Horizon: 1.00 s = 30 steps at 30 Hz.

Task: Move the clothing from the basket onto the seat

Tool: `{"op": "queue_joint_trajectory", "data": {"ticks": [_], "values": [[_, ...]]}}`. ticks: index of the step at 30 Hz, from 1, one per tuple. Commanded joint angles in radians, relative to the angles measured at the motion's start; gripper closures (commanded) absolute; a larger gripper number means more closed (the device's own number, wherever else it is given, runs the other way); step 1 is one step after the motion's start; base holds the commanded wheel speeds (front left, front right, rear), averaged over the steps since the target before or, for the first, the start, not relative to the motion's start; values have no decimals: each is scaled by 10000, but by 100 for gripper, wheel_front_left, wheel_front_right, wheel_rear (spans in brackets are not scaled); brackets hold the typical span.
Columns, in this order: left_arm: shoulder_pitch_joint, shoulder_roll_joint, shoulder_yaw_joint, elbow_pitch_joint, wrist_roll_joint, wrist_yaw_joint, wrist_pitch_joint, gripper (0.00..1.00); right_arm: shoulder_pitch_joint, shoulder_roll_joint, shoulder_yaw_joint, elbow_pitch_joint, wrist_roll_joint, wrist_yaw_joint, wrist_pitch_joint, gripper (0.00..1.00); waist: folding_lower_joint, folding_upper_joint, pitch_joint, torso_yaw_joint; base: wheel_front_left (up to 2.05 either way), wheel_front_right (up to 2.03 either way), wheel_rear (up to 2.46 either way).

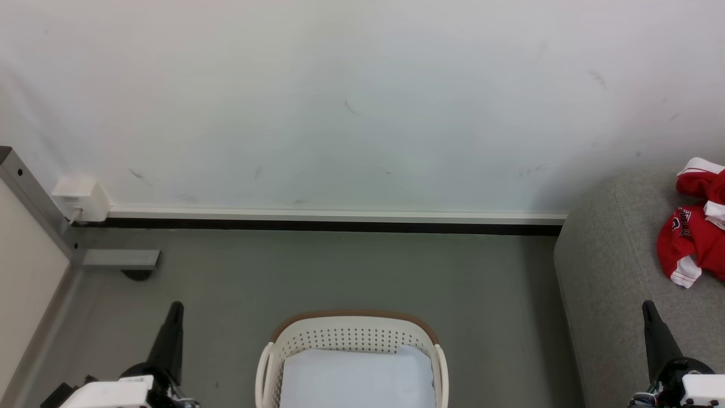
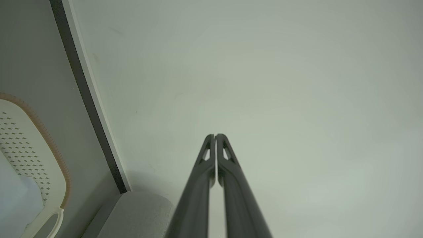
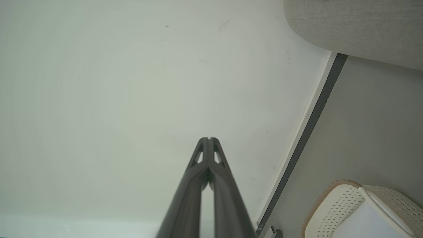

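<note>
**Left pincer** (image 1: 177,310): nearest item, low at the robot's left. Fingers pressed together, nothing between them; the left wrist view confirmed the tips (image 2: 214,136) meeting against the bare wall (image 2: 264,82).

**Right pincer** (image 1: 647,309): low at the robot's right, over the front part of the sofa (image 1: 612,266). Fingers likewise together and empty, tips (image 3: 209,138) touching.

**Basket** (image 1: 354,314): on the floor (image 1: 340,272) between the two pincers, inboard of each. Its visible part held only a pale flat sheet (image 1: 357,377), with no red cloth on it. Its near end was cut off by the frame.

**Clothing** (image 1: 694,243): red heap with white trim, on the sofa, ahead of the right pincer and a little outboard of it. Partly cut off at the frame edge. Long axis roughly fore-and-aft, away from the robot.

**Nearer arm:** right. The left was well apart from the heap, with the basket between.

**Edges and room:** the sofa's rounded corner stood just inboard of the right pincer. Open floor lay ahead of the basket up to the skirting (image 1: 340,218).

**Judgement:** transfer probably complete, so no further reach seemed needed.
</note>
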Motion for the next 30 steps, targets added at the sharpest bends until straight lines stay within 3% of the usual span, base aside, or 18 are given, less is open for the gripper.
{"op": "queue_joint_trajectory", "data": {"ticks": [1, 30], "values": [[-77, 22, 27, -30, -131, -25, 37, 100, -134, -74, -35, 30, 19, -21, 32, 100, 0, 0, 0, 0, 0, 0, 0], [-75, 22, 25, -32, -133, -25, 35, 100, -134, -75, -33, 30, 20, -21, 30, 100, 0, 0, 0, 0, 0, 0, 0]]}}
